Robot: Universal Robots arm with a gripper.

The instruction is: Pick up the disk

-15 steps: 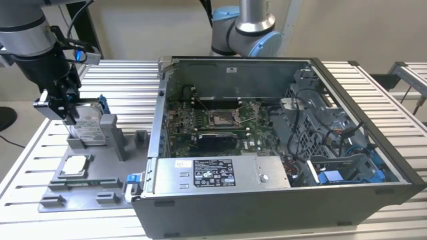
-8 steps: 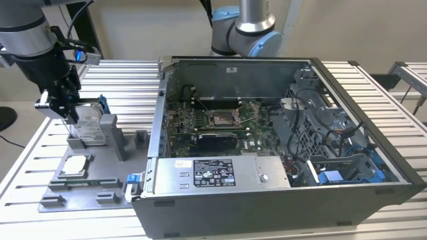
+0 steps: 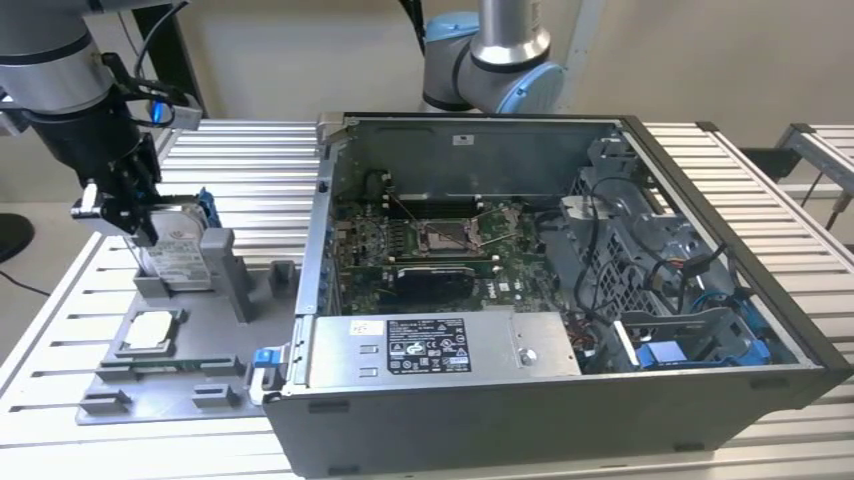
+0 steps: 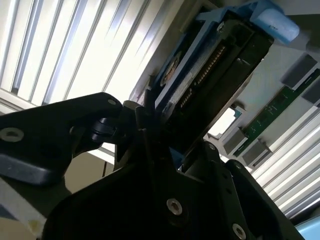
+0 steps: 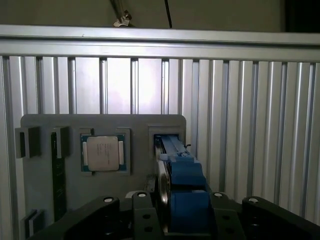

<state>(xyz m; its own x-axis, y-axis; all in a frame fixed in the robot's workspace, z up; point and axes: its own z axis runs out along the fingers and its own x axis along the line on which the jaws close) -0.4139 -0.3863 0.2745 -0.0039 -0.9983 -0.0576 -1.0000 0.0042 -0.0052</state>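
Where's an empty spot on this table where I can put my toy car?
Bare slats: the table at the exterior view's right of the computer case, and behind the grey tray, up to the far edge. Crowded: the tray, where the gripper sits at the disk, with the chip nearby.

The ribbed aluminium table [image 3: 761, 200] is carrying two loads: a grey fixture plate [image 3: 160, 395] is lying flat toward the exterior view's left, and an open computer case [image 3: 534, 425] is sitting just beside it.
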